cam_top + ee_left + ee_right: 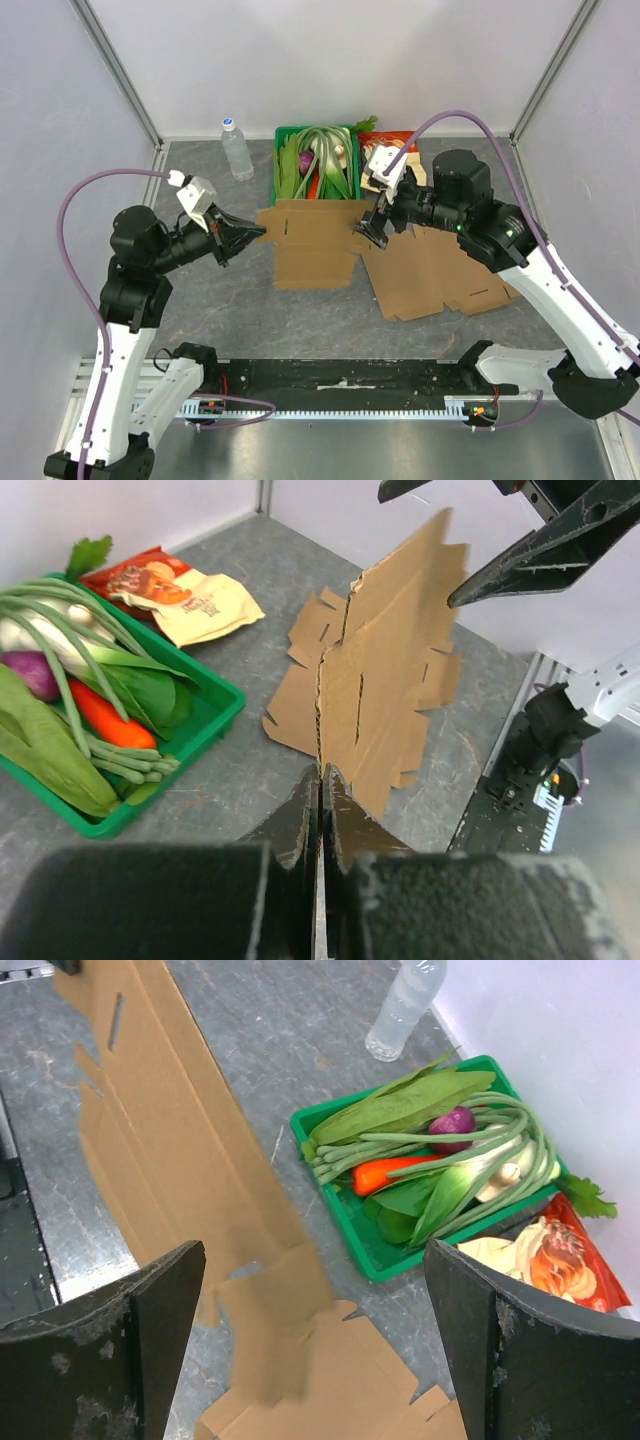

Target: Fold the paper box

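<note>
Here the left pincer (250,236) is pressed together on the left edge of the cardboard box blank (315,245). The blank is held unfolded between the two arms, well above the middle of the surface (200,300). The right pincer (368,230) is spread wide at the blank's right edge, and its wrist view shows both fingers apart with that edge between them. The step in hand looks like getting a second hold so a panel can be turned along its crease. To do it well, the right pincer should straddle only the edge of the held blank and close near a scored line rather than out on a loose tab, which would bend instead of folding. A second blank (440,280) lies flat on the surface well below that edge, so the lower finger is clear of it. The left grip should hold firm as the anchor, and the fold should swing away from the green tray (279,165) of vegetables just behind.
</note>
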Controlling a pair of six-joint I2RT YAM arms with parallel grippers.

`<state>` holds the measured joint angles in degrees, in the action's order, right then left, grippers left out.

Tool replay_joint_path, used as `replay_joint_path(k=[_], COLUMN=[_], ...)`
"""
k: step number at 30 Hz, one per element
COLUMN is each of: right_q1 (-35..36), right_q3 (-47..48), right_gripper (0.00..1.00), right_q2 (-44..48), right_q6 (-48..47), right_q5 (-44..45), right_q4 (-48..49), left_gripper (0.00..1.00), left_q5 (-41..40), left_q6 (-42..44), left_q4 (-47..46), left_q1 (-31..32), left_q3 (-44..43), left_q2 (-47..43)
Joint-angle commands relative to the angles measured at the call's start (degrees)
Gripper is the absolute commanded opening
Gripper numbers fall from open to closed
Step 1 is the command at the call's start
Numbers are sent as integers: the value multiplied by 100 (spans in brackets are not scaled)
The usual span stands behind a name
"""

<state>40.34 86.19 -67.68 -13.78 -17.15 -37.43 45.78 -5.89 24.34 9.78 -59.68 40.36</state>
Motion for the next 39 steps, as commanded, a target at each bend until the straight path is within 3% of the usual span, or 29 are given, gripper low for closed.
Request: replay_joint_path(k=[1,10,15,23,26,29,30,32,33,34,36,38,39], right_q1=[-17,-43,-43,-131,-158,-158,-149,-149,-158,-158,-158,-158,-158], right_q3=[-374,-375,-209,178,257,258,240,188,170,144,-49,-286,-357], right_gripper=[98,98,83,92,86,67,50,33,12,3,0,0,0], right_q2=[35,-324,-684,-756,-852,-957,-1001,-1010,-1002,-993,-906,-835,-774], right_q6=[7,427,886,403,385,376,376,394,411,463,543,796,894], right_q5=[-674,-2688,-2951,-2591,-3055,-3277,-3373,-3418,-3427,-3401,-3278,-3006,-2848], right_q4=[146,359,491,-27,-88,-115,-124,-124,-107,-89,-19,227,314], left_gripper=[2,2,2,2,2,2,2,2,2,8,42,60,61], left_q5=[711,1056,1073,1003,1064,1012,1003,1029,986,725,329,-647,-875], left_q6=[-70,-123,-18,185,228,264,255,238,211,133,-463,-1605,-1921], left_q4=[-227,-254,-96,132,185,203,194,203,186,177,-216,-525,-631], left_q1=[94,375,498,604,648,674,674,683,674,683,674,665,665], left_q3=[26,237,325,255,238,255,255,255,212,159,62,44,18], left_q2=[95,218,385,508,543,561,561,578,587,605,587,491,447])
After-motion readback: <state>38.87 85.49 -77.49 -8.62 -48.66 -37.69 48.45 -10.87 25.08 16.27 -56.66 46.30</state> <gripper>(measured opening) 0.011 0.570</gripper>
